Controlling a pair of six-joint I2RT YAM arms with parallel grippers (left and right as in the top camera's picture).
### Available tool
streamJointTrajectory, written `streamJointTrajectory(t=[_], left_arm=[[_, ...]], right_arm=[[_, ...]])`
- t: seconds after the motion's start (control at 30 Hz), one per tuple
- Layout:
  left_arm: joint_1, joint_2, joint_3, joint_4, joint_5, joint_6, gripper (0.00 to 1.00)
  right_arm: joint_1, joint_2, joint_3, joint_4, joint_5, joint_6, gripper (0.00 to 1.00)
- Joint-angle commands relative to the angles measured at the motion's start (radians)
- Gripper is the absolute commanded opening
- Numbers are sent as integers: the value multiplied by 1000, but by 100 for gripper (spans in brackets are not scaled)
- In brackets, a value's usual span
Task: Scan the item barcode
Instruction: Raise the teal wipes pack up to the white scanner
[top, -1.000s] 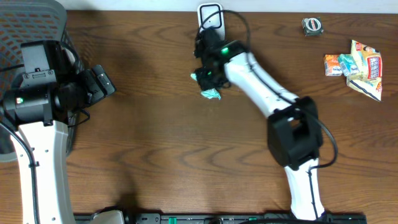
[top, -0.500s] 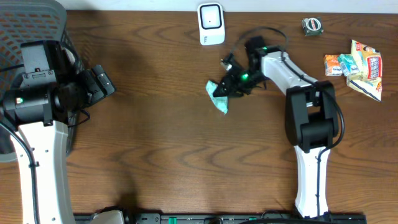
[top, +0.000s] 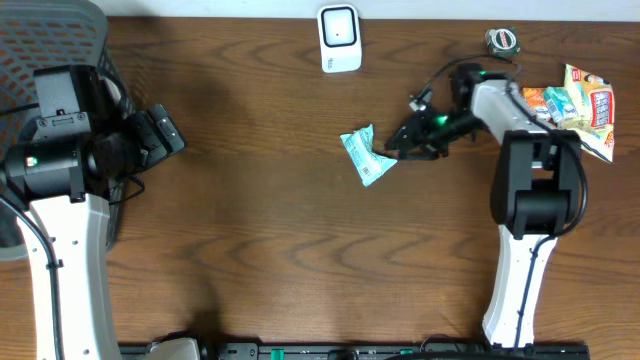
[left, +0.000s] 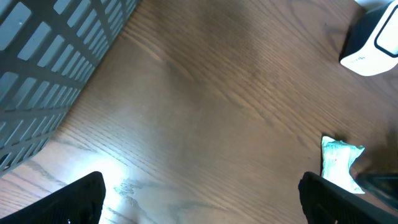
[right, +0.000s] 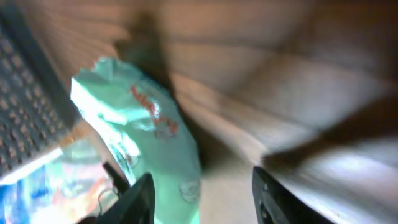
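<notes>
Overhead shows the green packet (top: 367, 158) lying on the worktop (top: 250, 220), below-right of the scanner (top: 339, 38). The right gripper (top: 395, 150) has its fingers parted beside it; the left gripper (left: 202, 202) is wide and empty. Best to line the open fingers up and grip the packet again.

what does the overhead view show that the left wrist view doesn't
Only overhead: the whole right gripper close by the teal packet, a pile of snack packets at the right edge, and a small roll at the top. Only left wrist: a close look between the wide-open fingers of the left gripper. Both: the teal packet lying on the wooden table, the white scanner and the mesh basket.
</notes>
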Motion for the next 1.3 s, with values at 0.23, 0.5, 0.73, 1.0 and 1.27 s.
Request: streamJointTrajectory(t=[0.23,0.5,0.73,1.0,1.27], left_arm=[[4,2,22,-3,6,-2,98],[4,2,22,-3,6,-2,98],[4,2,22,-3,6,-2,98],[4,2,22,-3,6,-2,98],[4,2,22,-3,6,-1,97]], right_arm=[[91,-5,206,-167,89,-215,73],[241,-4,154,-68,290,-143,68],[270,-4,76,25,323,-76,20],[255,-39,135,24,159,-50,1],[199,-277,208,151,-49,-49,1]])
